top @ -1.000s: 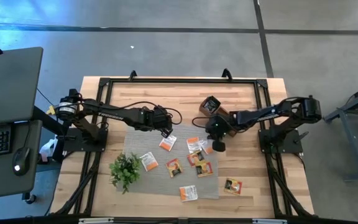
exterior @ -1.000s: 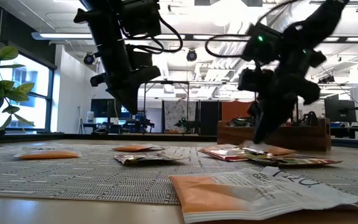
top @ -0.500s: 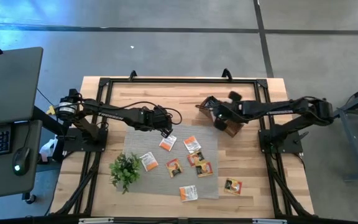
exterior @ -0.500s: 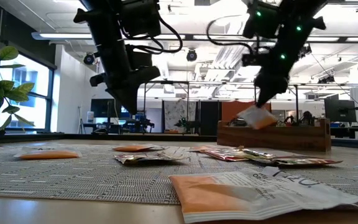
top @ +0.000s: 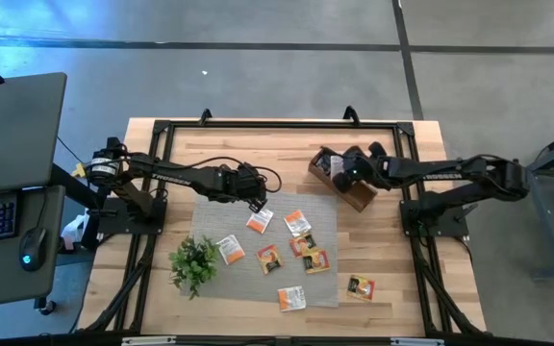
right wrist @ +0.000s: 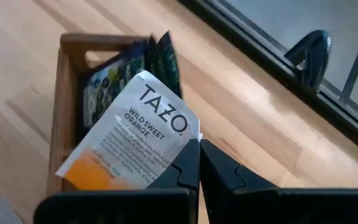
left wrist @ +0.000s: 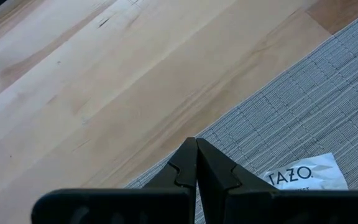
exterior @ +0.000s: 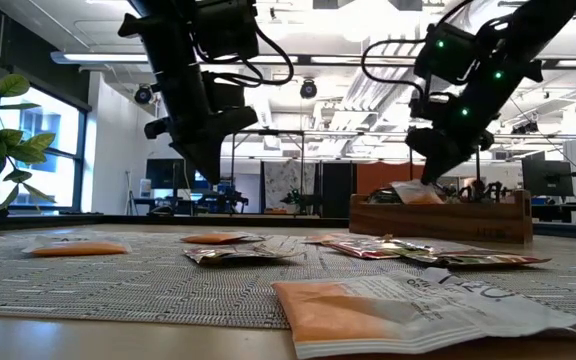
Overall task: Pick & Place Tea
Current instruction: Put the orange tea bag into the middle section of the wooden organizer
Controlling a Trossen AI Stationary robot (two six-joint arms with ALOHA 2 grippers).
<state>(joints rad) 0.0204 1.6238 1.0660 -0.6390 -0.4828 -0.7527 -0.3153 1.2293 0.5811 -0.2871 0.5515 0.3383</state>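
Note:
My right gripper (right wrist: 199, 149) is shut on an orange-and-white tea sachet (right wrist: 132, 140) over the wooden box (top: 346, 188) near the table's far right; the low view shows the same sachet (exterior: 417, 192) at the box's rim (exterior: 438, 205). Dark sachets (right wrist: 114, 78) stand in the box. My left gripper (left wrist: 196, 152) hangs shut and empty above the grey mat's far-left part (top: 205, 216), beside a white sachet (left wrist: 303, 177). Several more sachets lie flat on the mat (top: 268, 258), and one lies on the bare wood (top: 361, 286). My right gripper pinches the orange-and-white sachet between its two fingers at one corner of its white end (right wrist: 180, 144), coming slanting down from above. The sachet is tilted, its orange end (right wrist: 89, 177) lowest and over the box's opening; whether it touches the box or its contents, I cannot tell.
A green plant sprig (top: 193, 262) sits at the mat's near-left corner. The black frame rail (right wrist: 278, 59) runs just past the box on the far side. Bare wood lies between the box and the mat (top: 354, 235).
My right gripper rose from the mat with the orange-and-white sachet, carried it toward the table's far right, and has come down with it over the wooden box. The sachet went from lying on the mat to hanging tilted at the box's rim.

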